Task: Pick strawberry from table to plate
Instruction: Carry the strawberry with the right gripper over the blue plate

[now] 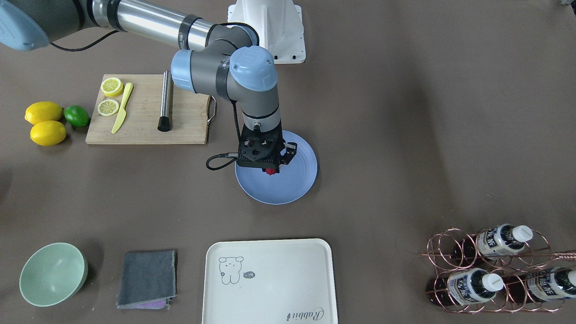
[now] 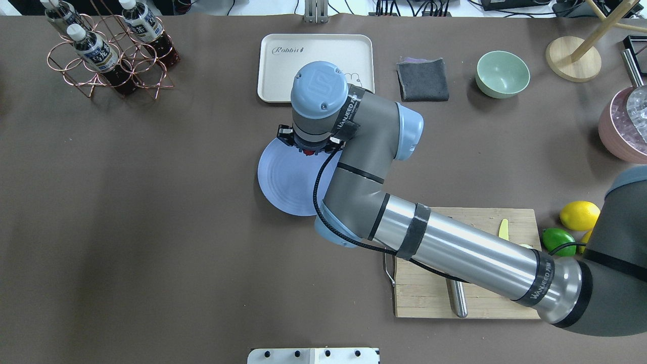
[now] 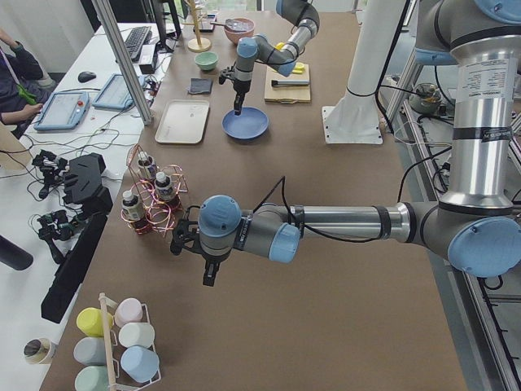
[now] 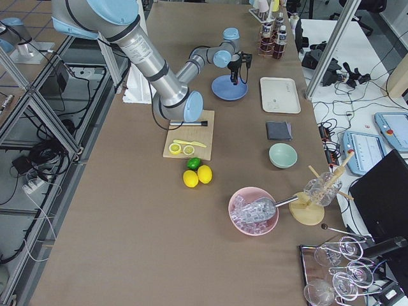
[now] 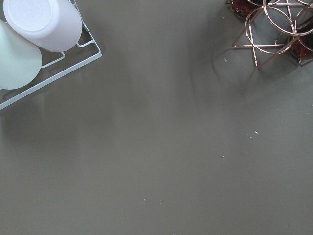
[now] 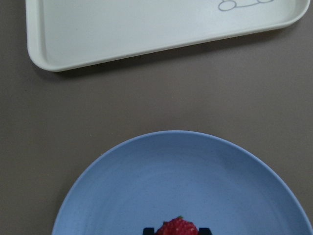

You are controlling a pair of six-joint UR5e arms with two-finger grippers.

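The right end effector [image 6: 177, 230] pinches the strawberry [image 1: 270, 171] over the plate [image 1: 298, 181] — light, bumpy, probably soft; grip gently across its widest part.

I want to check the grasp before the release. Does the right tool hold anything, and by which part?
Yes. The right tool holds the strawberry, pinched at its two sides between the fingertips, over the plate.
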